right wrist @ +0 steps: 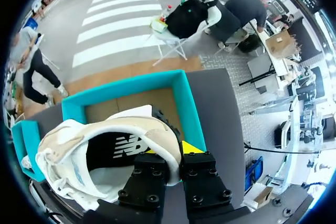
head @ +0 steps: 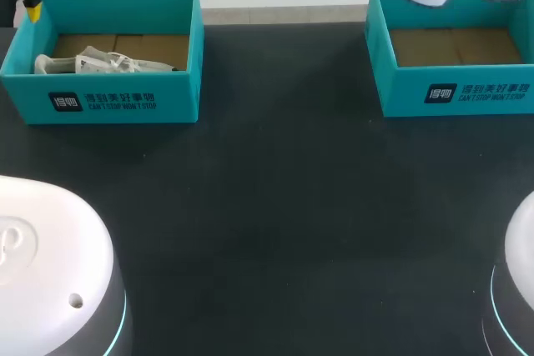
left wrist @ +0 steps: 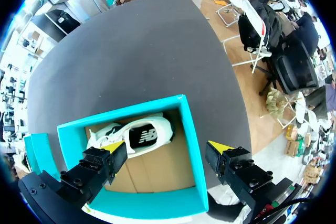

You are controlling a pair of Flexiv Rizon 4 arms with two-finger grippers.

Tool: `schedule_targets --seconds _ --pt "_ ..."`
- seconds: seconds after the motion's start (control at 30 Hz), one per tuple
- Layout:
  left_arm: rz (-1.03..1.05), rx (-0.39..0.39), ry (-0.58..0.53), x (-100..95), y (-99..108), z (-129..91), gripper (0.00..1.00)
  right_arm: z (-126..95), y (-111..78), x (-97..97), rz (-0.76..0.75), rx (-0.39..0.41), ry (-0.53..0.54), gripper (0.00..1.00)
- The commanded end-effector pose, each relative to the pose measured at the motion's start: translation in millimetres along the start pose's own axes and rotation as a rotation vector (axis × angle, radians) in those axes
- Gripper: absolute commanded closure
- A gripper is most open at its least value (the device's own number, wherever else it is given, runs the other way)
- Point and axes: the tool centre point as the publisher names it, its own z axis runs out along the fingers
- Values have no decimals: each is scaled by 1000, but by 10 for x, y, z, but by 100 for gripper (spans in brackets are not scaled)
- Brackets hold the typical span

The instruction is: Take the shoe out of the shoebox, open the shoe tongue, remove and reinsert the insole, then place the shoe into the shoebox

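White shoe (right wrist: 68,150) is hanging pinched in my right gripper (right wrist: 173,156) above a teal box (right wrist: 126,85) (left gripper (left wrist: 168,153) is gaping, empty).

My table (head: 284,206) is a dark, matte top. Two things lie directly on it, both open-topped teal boxes with brown cardboard floors. The left shoebox (head: 125,102) sits at about 10 o'clock and the right shoebox (head: 455,89) at about 2 o'clock. Both are close to the far edge and well apart, with a bare strip of table between them toward 12 o'clock. Each turns its printed long wall toward 6 o'clock, square to the near edge. At 7 and 5 o'clock the left arm base (head: 50,264) and the right arm base (head: 521,289) cover the near corners; I cannot tell whether they stand on the top.
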Motion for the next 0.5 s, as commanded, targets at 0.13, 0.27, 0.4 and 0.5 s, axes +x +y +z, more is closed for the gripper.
schedule_targets --seconds 0.13,0.27,0.4,0.5 --pt "1 2 1 6 4 -5 0 -286 -513 260 30 -30 14 100" --pt "1 2 1 6 4 -5 0 -411 -845 431 44 -37 26 100" --pt "1 2 1 6 4 -5 0 -538 -1214 625 37 -49 -23 100" --pt "1 2 1 6 4 -5 0 -590 -1512 794 45 -40 -35 100"
